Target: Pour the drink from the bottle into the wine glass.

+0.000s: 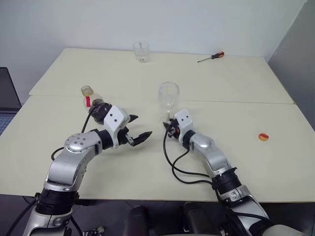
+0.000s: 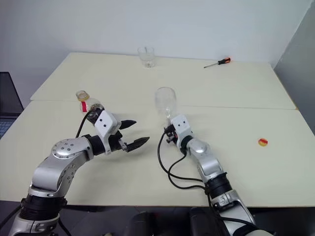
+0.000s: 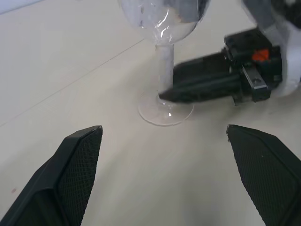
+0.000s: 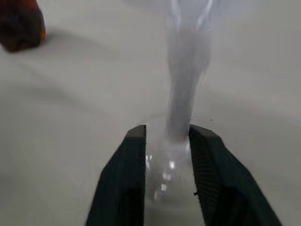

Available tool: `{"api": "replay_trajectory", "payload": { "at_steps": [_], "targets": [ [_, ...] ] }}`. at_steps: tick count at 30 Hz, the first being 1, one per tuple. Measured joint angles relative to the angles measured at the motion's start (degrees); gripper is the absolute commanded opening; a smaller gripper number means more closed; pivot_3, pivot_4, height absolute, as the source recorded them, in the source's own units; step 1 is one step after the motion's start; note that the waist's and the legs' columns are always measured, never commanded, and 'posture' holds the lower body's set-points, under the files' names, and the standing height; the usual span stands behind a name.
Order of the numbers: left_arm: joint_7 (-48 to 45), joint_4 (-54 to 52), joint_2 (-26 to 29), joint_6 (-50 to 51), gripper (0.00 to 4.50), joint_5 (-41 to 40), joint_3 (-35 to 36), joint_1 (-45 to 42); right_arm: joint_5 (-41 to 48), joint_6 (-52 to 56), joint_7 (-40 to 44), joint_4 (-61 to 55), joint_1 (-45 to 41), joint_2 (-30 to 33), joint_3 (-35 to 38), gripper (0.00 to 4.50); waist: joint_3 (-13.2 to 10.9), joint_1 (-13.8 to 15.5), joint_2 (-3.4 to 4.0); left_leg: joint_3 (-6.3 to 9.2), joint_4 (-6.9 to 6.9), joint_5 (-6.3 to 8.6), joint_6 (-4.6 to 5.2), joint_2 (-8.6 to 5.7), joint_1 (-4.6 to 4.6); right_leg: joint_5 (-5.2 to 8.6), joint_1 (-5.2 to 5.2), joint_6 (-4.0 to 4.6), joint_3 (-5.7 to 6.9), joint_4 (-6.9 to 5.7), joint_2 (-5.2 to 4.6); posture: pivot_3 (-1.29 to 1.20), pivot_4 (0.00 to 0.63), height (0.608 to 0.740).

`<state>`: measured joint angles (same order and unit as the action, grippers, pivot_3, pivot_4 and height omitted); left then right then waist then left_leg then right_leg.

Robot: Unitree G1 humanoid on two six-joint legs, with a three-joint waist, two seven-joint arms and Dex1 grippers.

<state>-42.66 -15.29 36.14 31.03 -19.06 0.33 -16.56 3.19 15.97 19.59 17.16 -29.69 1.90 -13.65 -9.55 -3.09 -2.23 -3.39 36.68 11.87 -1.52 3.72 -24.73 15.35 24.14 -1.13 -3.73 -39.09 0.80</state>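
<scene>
The wine glass stands upright and empty mid-table. My right gripper is at the base of its stem, the fingers straddling the stem with a small gap on one side, so it is open. The bottle stands uncapped to the left, its red neck label showing and the dark drink low in its body; my left wrist partly hides it. My left gripper is wide open and empty, just right of the bottle, pointing toward the glass foot.
A short clear tumbler and a red-handled screwdriver lie at the far side of the cream table. A small yellow and red cap rests on the right. A dark laptop sits off the left edge.
</scene>
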Motion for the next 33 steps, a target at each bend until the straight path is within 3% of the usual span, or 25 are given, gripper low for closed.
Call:
{"api": "replay_trajectory", "payload": {
  "at_steps": [6,10,15,20,22,25,33],
  "targets": [
    [0.7,-0.1,-1.3,0.0,4.5,-0.9,0.8,1.6,-0.5,3.4,3.5,-10.6,2.3,4.6,-1.4,4.48,0.0,0.0,0.01,0.04,0.0,0.0,0.0,0.01,0.0,0.03,-0.02,-0.04,0.0,0.01,-0.01,0.0,0.15,0.74],
    [3.4,-0.6,-4.8,-0.5,4.5,-2.6,4.3,7.3,0.6,9.5,8.3,-19.8,5.4,12.3,-1.2,4.48,0.0,0.1,0.02,-0.01,0.02,0.0,0.0,0.0,-0.02,0.02,-0.02,-0.04,0.0,0.04,-0.08,0.0,0.15,0.74],
    [12.2,-2.2,-12.5,-6.1,4.5,-2.0,11.3,17.0,11.1,23.2,24.0,-31.9,7.8,34.1,7.5,4.48,-0.1,0.9,0.05,-0.03,0.12,0.01,0.02,-0.03,-0.02,0.05,-0.08,-0.13,0.03,0.07,-0.32,0.0,0.15,0.74],
    [21.7,-3.4,-16.0,-13.0,4.5,5.0,13.5,21.6,24.8,33.0,34.3,-35.2,-7.0,47.7,20.7,4.48,-0.2,0.7,0.18,0.03,0.11,0.02,0.03,-0.07,0.08,0.09,-0.1,-0.23,-0.04,0.07,-0.06,0.0,0.15,0.74],
    [23.6,-3.0,-16.3,-14.2,4.5,6.5,13.6,21.1,28.6,34.7,36.0,-37.0,-12.6,48.9,22.6,4.48,0.0,0.9,-0.08,0.1,0.0,0.02,0.03,0.05,0.09,0.18,-0.11,-0.08,0.12,0.08,0.03,0.0,0.15,0.74],
    [26.5,-0.8,-17.6,-14.4,4.5,6.7,13.9,17.2,35.4,38.6,36.5,-37.3,-19.7,44.5,21.6,4.48,0.0,1.1,-0.08,0.08,0.0,0.02,0.03,0.09,0.06,0.13,-0.07,0.02,0.12,0.02,0.05,0.0,0.15,0.74],
    [28.4,3.7,-17.4,-15.4,4.5,6.5,15.8,13.5,41.4,42.4,33.5,-38.9,-22.8,40.5,18.5,4.48,0.0,1.3,-0.07,-0.02,0.12,0.02,0.03,-0.03,-0.07,0.02,-0.06,0.01,0.08,0.11,-0.21,0.0,0.15,0.74]
  ]
}}
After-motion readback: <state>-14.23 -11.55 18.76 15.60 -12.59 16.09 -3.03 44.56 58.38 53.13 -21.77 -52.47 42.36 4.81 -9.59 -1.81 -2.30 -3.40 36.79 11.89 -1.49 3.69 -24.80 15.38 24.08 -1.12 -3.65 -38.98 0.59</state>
